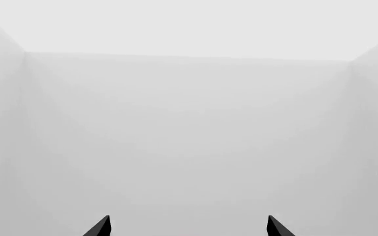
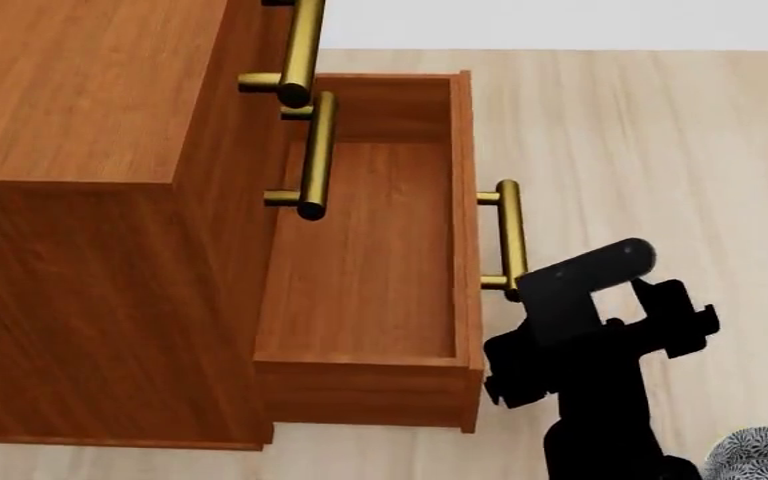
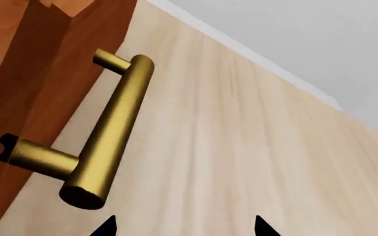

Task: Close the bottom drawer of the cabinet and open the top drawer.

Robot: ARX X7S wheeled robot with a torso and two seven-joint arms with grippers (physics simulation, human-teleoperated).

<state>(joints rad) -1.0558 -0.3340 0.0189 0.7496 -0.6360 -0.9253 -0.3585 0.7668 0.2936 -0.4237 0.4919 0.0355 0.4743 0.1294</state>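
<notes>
Standing at the left of the head view, the cabinet (image 2: 77,200) showed its reddish-brown top and side, with the top drawer (image 2: 244,40) shut flush against its face, only that drawer's brass handle (image 2: 300,50) projecting, and a second handle (image 2: 315,155) just below it. To the right of these, the bottom drawer (image 2: 371,260) was pulled well out over the pale wooden floor (image 2: 651,130), its bare interior open to the camera. Its own brass bar handle (image 2: 508,235) stuck out from the drawer front, farther right again. The right pincer (image 2: 584,300) sat just beside the near end of that handle, at the drawer's outer face, close to the bar but not around it so far as the head view showed. In the right wrist view the same handle (image 3: 110,132) lay close ahead and off to one side of the two dark fingertips (image 3: 104,227), which stood apart with floor between them, so the right pincer was released and held nothing. At the far lower right corner a grey patterned bowl (image 2: 764,455) peeked into view. The left pincer (image 1: 189,227) faced only blank pale walls (image 1: 189,123), its tips spread wide and empty.
</notes>
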